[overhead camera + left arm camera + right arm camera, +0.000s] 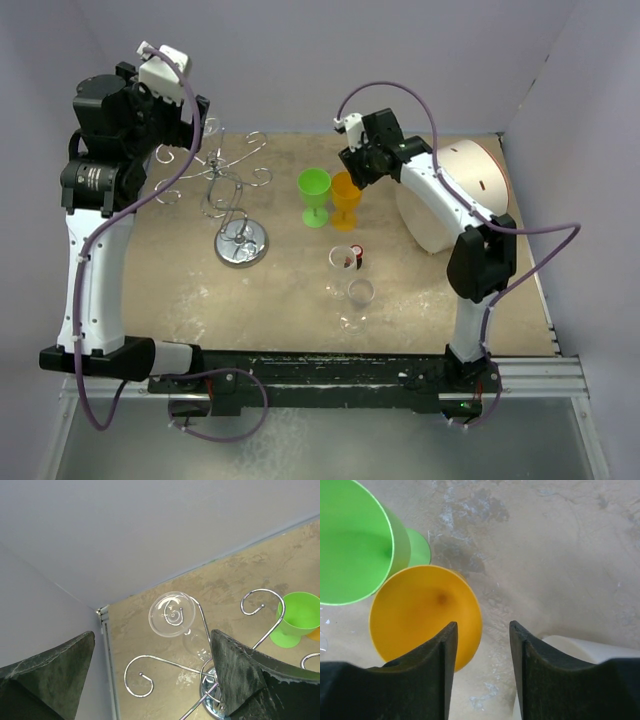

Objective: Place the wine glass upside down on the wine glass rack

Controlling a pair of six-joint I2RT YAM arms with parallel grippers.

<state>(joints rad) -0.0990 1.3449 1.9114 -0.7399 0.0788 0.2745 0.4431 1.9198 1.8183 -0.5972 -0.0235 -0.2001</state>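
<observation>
The wine glass hangs upside down on the wine glass rack, at the far left corner of the counter. Its round foot is uppermost, caught in one of the curled wire arms. Its long axis runs straight down from the foot through the stem to the bowl, whose mouth faces the counter. It is clear and colourless, so the wire and the mottled tan surface show through it, and the left wrist camera sees it almost end on.

The left tool hovers above the glass with its fingers spread wide, gripping nothing.

The right tool is parted by a narrow gap with nothing between the fingers. It hangs over the rim of the orange goblet.

That goblet stands upright, mouth up, with a dark spot at its bottom. The green goblet stands just beside it, also mouth up.

Nearer the arms, the far clear glass shows a small red and dark speck; I cannot tell what it is. The near clear glass stands just beside it. A white cylinder lies on its side at the right.
</observation>
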